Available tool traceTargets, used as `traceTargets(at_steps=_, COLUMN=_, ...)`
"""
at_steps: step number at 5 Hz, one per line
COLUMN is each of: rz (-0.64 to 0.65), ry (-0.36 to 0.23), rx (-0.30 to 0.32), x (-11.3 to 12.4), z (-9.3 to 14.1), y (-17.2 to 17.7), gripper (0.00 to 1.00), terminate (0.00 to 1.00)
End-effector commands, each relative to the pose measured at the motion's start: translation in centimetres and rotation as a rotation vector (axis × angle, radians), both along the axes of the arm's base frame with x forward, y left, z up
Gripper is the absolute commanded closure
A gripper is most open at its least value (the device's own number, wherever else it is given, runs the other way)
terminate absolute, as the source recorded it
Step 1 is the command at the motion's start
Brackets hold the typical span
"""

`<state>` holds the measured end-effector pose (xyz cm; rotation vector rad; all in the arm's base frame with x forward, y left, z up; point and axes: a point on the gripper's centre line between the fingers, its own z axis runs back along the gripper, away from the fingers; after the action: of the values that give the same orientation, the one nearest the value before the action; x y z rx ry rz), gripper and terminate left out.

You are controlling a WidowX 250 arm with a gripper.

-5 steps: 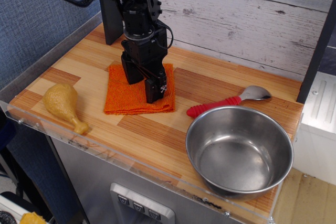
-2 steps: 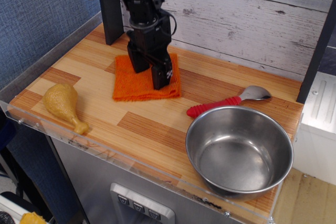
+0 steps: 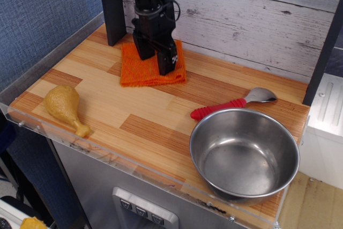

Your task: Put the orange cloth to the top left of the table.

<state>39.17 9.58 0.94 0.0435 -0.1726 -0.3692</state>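
Note:
The orange cloth [image 3: 135, 71] lies on the striped wood table [image 3: 144, 130] at the back left, close to the plank wall. My gripper [image 3: 156, 61] stands down on the cloth's middle, its two black fingers [image 3: 167, 61] wide apart and pressed into the fabric, not gripping it. The cloth's middle is hidden under the fingers.
A black post [image 3: 112, 9] stands just left of the cloth at the back. A tan toy drumstick [image 3: 64, 105] lies at the front left. A steel bowl [image 3: 244, 167] sits at the front right, with a red-handled spoon [image 3: 225, 105] behind it.
My gripper has moved toward the back of the table, and the orange cloth has slid along with it from the left middle to near the wall.

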Motion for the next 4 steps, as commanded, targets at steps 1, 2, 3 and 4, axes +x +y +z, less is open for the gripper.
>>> traceTargets(at_steps=1, rz=0.070, ry=-0.010, rx=0.024, x=0.6, z=0.3, y=4.8, gripper=0.00, terminate=0.00)
traceTargets(at_steps=2, rz=0.083, ry=-0.005, rx=0.029, x=0.3, z=0.6, y=6.0, gripper=0.00, terminate=0.00)
traceTargets(at_steps=3, rz=0.094, ry=0.002, rx=0.026, x=-0.7, z=0.8, y=6.4, gripper=0.00, terminate=0.00)
traceTargets(at_steps=4, rz=0.095, ry=0.005, rx=0.018, x=-1.0, z=1.2, y=6.4, gripper=0.00, terminate=0.00)
